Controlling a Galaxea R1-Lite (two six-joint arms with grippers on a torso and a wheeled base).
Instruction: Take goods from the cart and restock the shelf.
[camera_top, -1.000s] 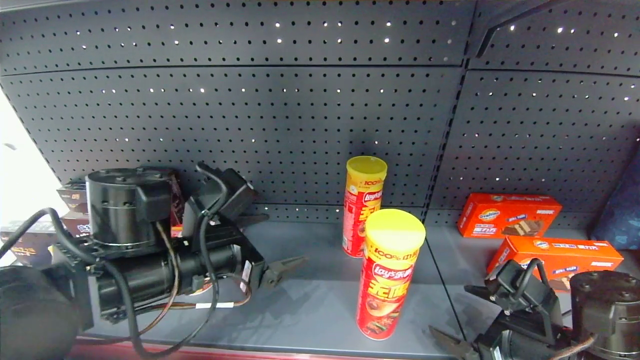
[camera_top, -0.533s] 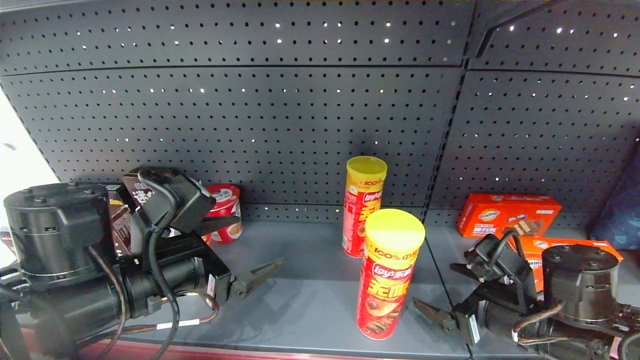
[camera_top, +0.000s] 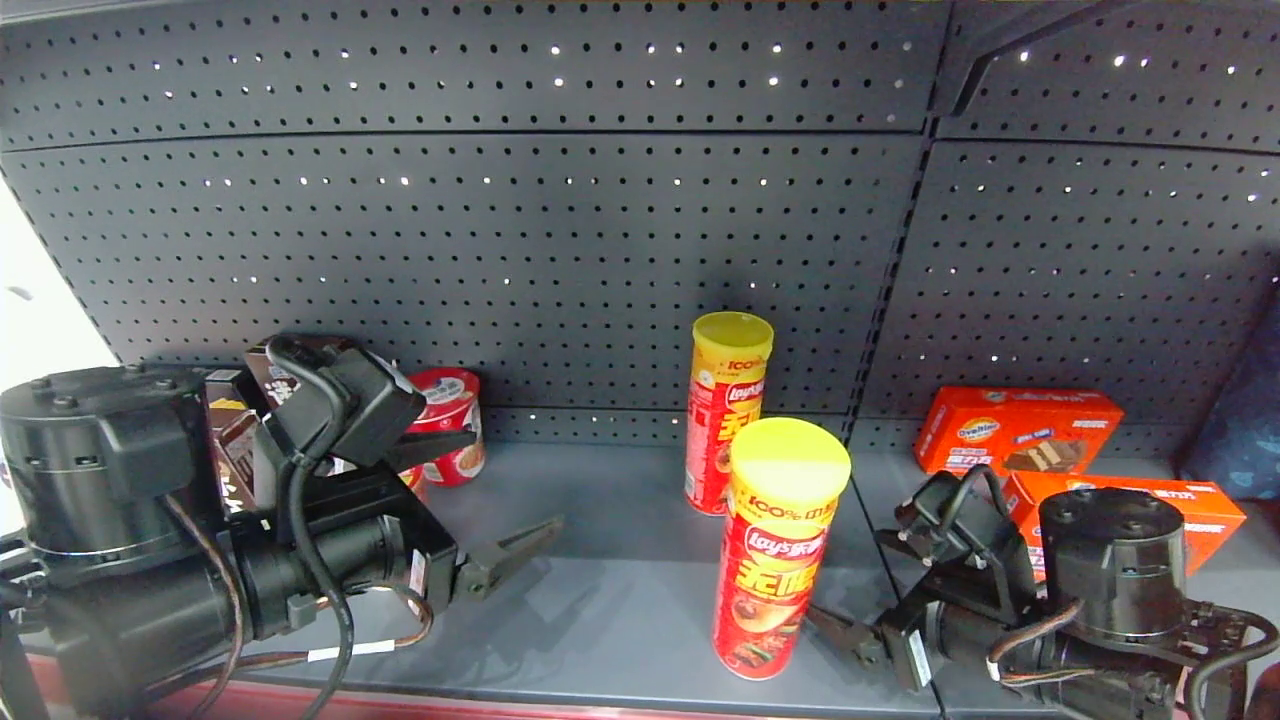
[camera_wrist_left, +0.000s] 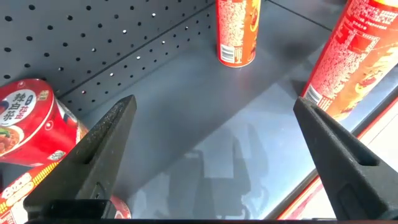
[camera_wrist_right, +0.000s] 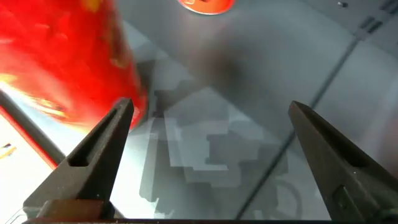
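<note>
The grey shelf with its pegboard back is partly stocked, and both arms rest low over it. The left gripper sits over the shelf's left part with its jaws spread wide and nothing between them. The right gripper is also spread and empty, low by the front edge, just beside the front chip can on its right with a finger right up against it. Two orange boxes lie in the right bay. The front chip can stands upright near the shelf's front edge, with the rear chip can upright behind it near the pegboard. A red noodle cup sits at the back left, behind the left gripper. With both grippers empty, this looks like the gap between placements. The next move probably calls for the right gripper to go on leftward and push the front can to the left.
</note>
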